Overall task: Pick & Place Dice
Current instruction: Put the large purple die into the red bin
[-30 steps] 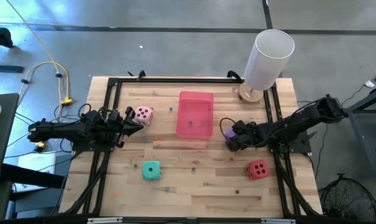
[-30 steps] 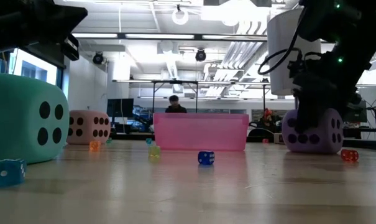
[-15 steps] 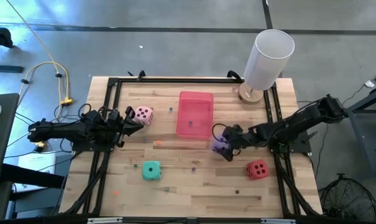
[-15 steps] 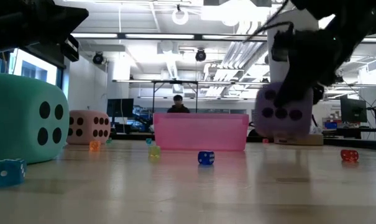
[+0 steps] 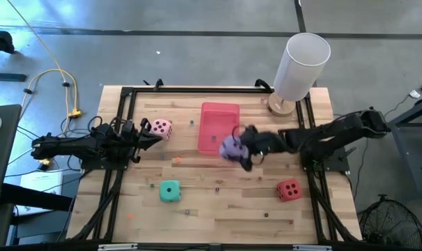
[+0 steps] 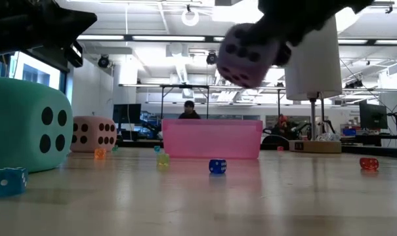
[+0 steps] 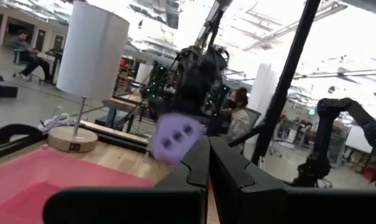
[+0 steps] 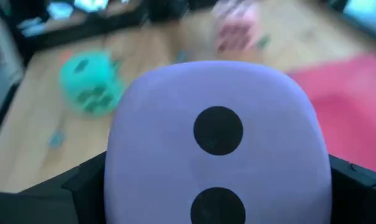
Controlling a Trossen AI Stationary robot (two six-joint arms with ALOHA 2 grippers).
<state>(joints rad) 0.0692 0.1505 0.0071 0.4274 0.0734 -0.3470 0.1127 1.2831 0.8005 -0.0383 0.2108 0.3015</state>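
We see the right gripper [image 5: 240, 148] spread wide around the purple die [image 5: 231, 147], held aloft at centre frame in the high view, just over the pink tray's [image 5: 217, 111] lower right edge. If the soft cube slips or is let go here, we judge it could catch the rim and tumble onto the table. The left gripper [image 5: 155, 137], fingers pressed together, waits at left beside the pale pink die [image 5: 161, 128]. The teal die [image 5: 170, 191] and red die [image 5: 289, 189] sit lower down.
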